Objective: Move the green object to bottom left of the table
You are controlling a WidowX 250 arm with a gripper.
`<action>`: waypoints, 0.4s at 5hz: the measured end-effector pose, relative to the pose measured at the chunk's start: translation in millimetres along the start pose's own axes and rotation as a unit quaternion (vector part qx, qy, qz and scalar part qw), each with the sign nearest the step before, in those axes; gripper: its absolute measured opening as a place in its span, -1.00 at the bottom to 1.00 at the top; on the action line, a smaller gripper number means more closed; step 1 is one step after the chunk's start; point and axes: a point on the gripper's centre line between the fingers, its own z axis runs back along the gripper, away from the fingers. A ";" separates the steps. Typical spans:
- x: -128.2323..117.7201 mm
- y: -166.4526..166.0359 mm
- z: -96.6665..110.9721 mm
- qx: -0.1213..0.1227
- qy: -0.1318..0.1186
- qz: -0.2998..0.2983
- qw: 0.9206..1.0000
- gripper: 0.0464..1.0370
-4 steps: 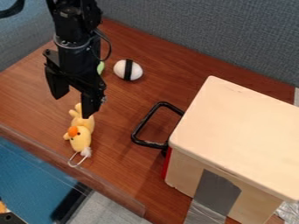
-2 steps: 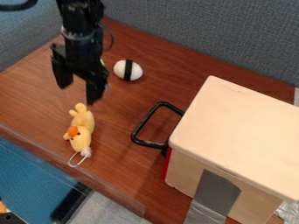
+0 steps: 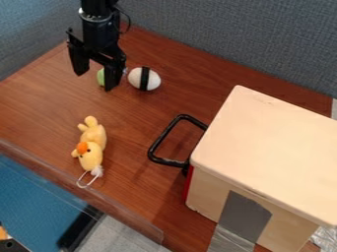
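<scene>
I had the green object [image 3: 101, 77] in my camera view as a sliver of light, fresh green with a smooth, softly curved outer edge. One of the gripper's fingers [image 3: 113, 76] cut across it from my viewpoint, so I couldn't make out its full outline or tell what it was. It lay on the brown, wood-grained table [image 3: 148, 110], toward the upper left of my view, just left of the white oval piece with a black band [image 3: 152, 80] and well above the yellow plush toy [image 3: 93, 147].

My arm [image 3: 99, 24] came in from the top edge, left of centre, nearly upright. The black gripper [image 3: 95, 82] hung at its end, pointing down, with its fingers spread wide and nothing grasped between them. In my view one fingertip sat higher and farther left, the other lower and overlapping the green. I couldn't tell whether that lower finger touched the object or merely hung in front of it.
</scene>
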 end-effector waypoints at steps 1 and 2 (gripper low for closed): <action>20.4 13.0 -10.1 0.008 0.001 0.004 1.000 0.93; 29.3 16.7 -16.6 0.023 0.011 0.001 1.000 0.93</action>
